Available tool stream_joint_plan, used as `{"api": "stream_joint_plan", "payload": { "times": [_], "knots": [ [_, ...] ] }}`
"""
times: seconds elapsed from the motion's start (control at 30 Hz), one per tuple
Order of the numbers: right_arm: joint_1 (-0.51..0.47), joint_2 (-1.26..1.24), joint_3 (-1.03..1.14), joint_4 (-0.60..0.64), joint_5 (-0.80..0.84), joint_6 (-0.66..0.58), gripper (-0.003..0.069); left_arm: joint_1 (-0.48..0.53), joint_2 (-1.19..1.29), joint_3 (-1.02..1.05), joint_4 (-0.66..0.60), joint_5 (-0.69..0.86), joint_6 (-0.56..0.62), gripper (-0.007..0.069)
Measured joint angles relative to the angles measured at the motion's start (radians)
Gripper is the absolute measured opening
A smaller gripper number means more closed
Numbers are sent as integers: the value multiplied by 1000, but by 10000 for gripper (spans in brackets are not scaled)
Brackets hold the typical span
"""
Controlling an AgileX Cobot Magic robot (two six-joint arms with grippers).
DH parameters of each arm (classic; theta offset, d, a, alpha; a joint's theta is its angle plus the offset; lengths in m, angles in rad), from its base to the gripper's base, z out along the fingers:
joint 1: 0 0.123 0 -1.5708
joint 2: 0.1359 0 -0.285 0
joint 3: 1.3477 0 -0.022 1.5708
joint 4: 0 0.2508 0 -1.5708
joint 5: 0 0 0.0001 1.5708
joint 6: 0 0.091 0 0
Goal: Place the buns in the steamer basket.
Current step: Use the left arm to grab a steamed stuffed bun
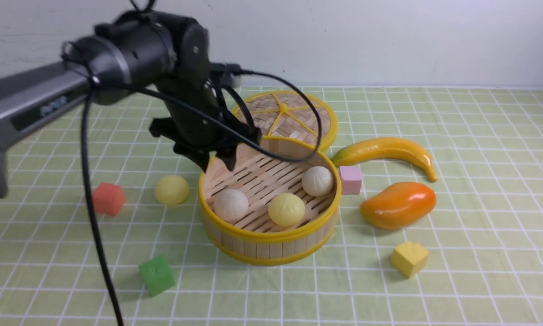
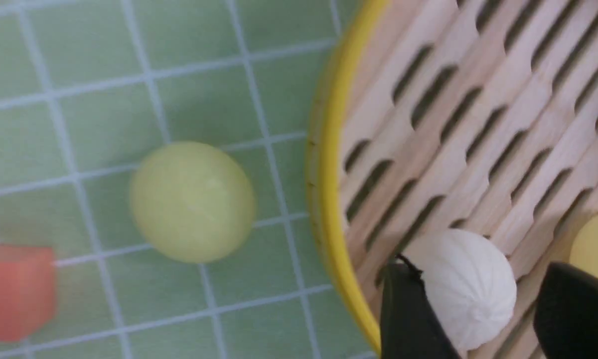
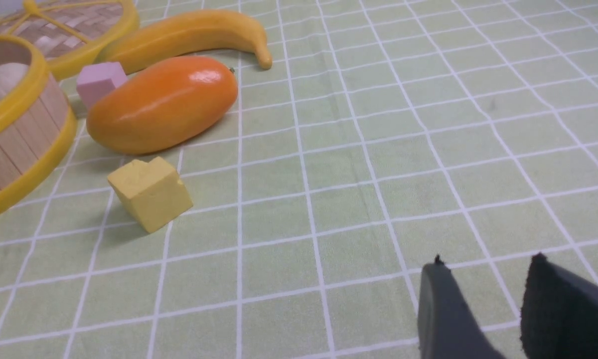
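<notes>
Left gripper (image 1: 217, 164): jaws spread, nothing pinched. It hangs over the near-left part of the steamer basket (image 1: 262, 249), clear above the slats. In the left wrist view an off-white bun (image 2: 466, 289) shows between the dark fingers (image 2: 408, 319), lying lower, on the slatted floor; no contact with either pad that I can see. Judgement: a drop-off pose, the opening wide enough to lift away without nudging the bun.

Basket contents: that off-white bun, a pale yellow bun (image 1: 286, 209) near the front and a second off-white bun (image 1: 317, 180) by the right wall. They lie apart from each other and inside the rim.

Outside: the fourth bun (image 1: 172, 189), pale yellow, sits on the checked cloth (image 1: 479, 271) just left of the basket, with a red cube (image 1: 108, 198) beyond it. It is on the left arm's side, so probably that arm's next pick.

Right gripper (image 3: 488, 279): jaws apart and empty, low over bare cloth well to the right, apparently parked out of the way.
</notes>
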State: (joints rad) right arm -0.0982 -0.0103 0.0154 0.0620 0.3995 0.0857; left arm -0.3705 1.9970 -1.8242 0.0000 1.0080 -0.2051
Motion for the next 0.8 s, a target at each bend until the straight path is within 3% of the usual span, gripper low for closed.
{"api": "stream_joint_plan", "payload": {
  "times": [0.3,0.5,0.8],
  "knots": [
    [0,0,0,0,0,0,239,208,9,-3,-51,91,-20,351],
    [0,0,0,0,0,0,239,203,134,-3,-111,98,-20,344],
    [0,0,0,0,0,0,239,182,178,-21,-85,61,-20,344]
  ]
}}
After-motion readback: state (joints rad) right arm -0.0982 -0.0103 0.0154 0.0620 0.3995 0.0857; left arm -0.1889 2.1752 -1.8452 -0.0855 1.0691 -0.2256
